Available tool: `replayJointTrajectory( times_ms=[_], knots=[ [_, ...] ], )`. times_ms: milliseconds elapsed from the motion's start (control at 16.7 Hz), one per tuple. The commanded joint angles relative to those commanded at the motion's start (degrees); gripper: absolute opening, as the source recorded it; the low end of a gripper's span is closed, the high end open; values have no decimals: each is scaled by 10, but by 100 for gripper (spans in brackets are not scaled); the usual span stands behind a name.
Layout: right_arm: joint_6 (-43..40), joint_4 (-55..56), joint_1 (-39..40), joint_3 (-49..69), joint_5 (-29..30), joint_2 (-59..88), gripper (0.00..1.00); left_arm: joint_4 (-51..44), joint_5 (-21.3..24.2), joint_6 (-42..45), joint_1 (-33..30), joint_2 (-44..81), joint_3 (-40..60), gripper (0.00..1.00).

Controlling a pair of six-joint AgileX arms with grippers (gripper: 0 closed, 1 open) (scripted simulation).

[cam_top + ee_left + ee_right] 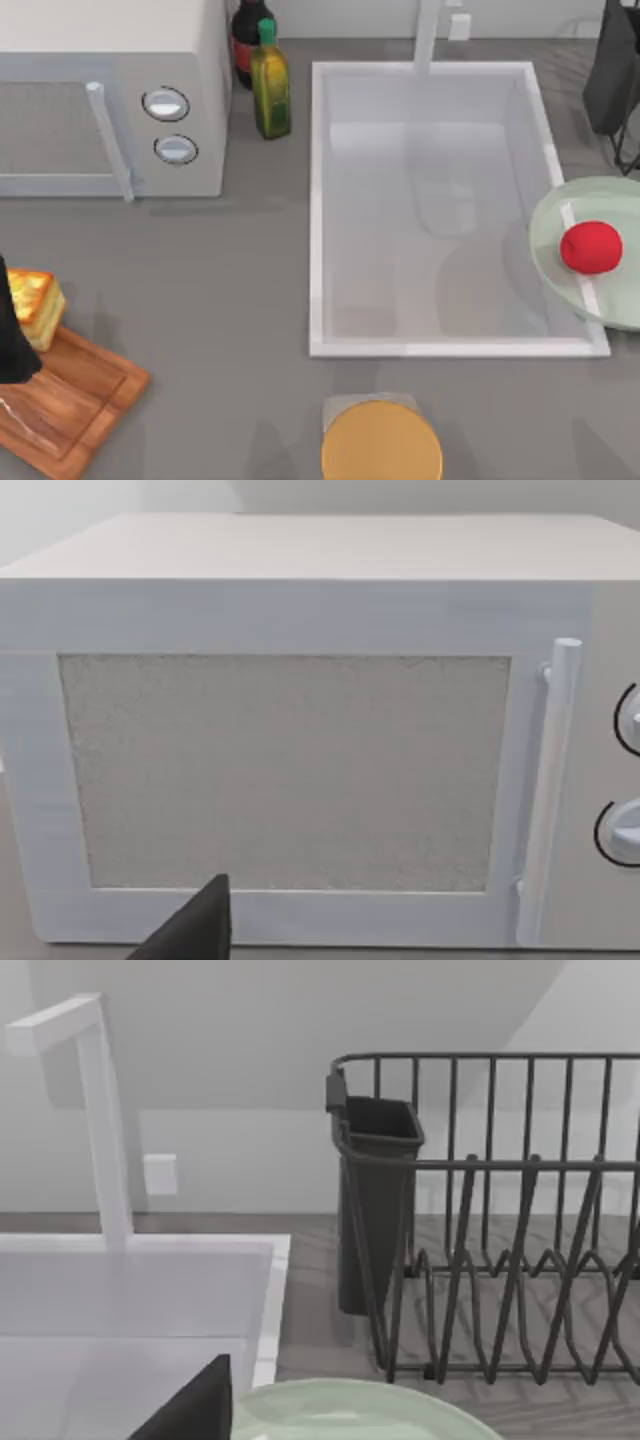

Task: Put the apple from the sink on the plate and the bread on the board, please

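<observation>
Both jobs looked done from where you were sitting. The apple (590,247) sat on the plate (556,262), which overhung the sink's (430,348) right rim, so it hadn't far to travel from the basin. The bread (36,306) lay at the far corner of the board (82,402), by the bench's left edge, and my guess is it got dropped at the nearest reachable spot rather than centred.

Your left arm (14,335) was a dark shape right beside the bread, partly over the board. Its wrist camera faced the microwave (300,740), with one dark fingertip (195,925) of the left pincer poking in, and I couldn't tell whether that pincer was spread or closed. Same story on the right: one fingertip (195,1405) of the right pincer above the plate (350,1410), rack (500,1220) behind. Can't tell there either.
</observation>
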Motion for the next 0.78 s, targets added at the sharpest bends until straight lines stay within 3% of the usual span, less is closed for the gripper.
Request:
replayJointTrajectory(
  times_ms=[360, 780],
  knots=[
    [0, 0, 0, 0, 0, 0, 100, -95, -1, 11, -1, 128, 110, 100],
    [0, 0, 0, 0, 0, 0, 100, -322, -4, 37, -2, 494, 370, 100]
  ],
)
